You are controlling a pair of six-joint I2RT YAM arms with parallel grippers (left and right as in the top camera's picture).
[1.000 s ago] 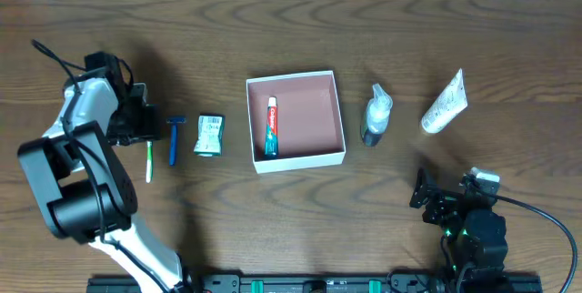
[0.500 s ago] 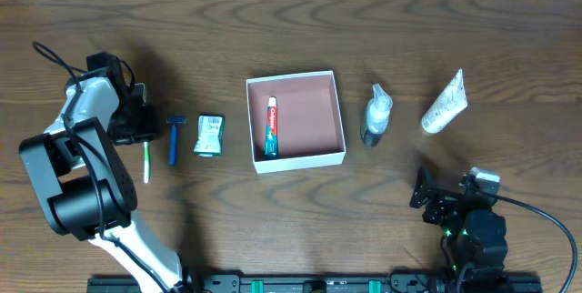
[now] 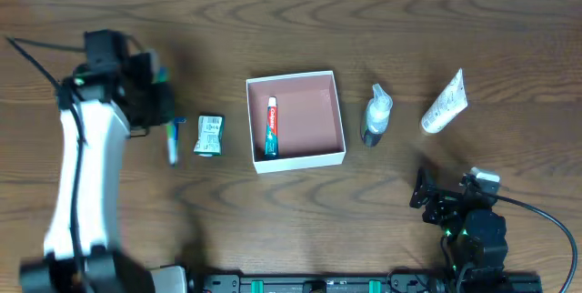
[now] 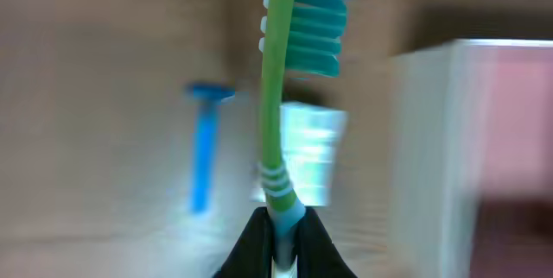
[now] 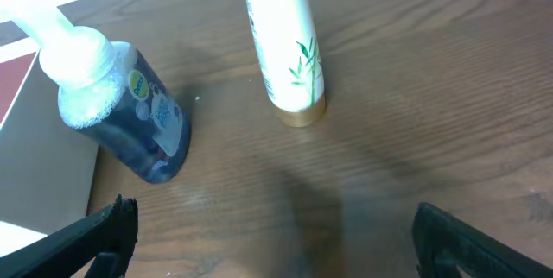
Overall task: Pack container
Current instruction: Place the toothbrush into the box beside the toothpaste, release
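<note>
The container [image 3: 327,116], a shallow white-walled box with a pinkish-brown inside, sits mid-table with a toothpaste tube [image 3: 271,126] lying along its left wall. My left gripper [image 3: 155,95] hovers left of it. In the left wrist view it [image 4: 283,245] is shut on the middle of a green toothbrush [image 4: 275,114], whose blue bristles point away from me. Under the brush lie a blue razor [image 4: 204,157] and a green packet [image 4: 308,153], with the container's white wall [image 4: 432,148] at right. My right gripper [image 5: 276,248] stands open and holds nothing, low at the table's front right.
The razor [image 3: 173,147] and green packet [image 3: 209,136] lie between my left arm and the container. A pump bottle of blue liquid [image 3: 376,114] and a white tube [image 3: 446,102] lie right of it, and they also show as the bottle [image 5: 130,114] and the tube [image 5: 285,45].
My left gripper has shut on the toothbrush and lifted it off the table, and the arm has swung up and toward the container. The right arm has not moved.
</note>
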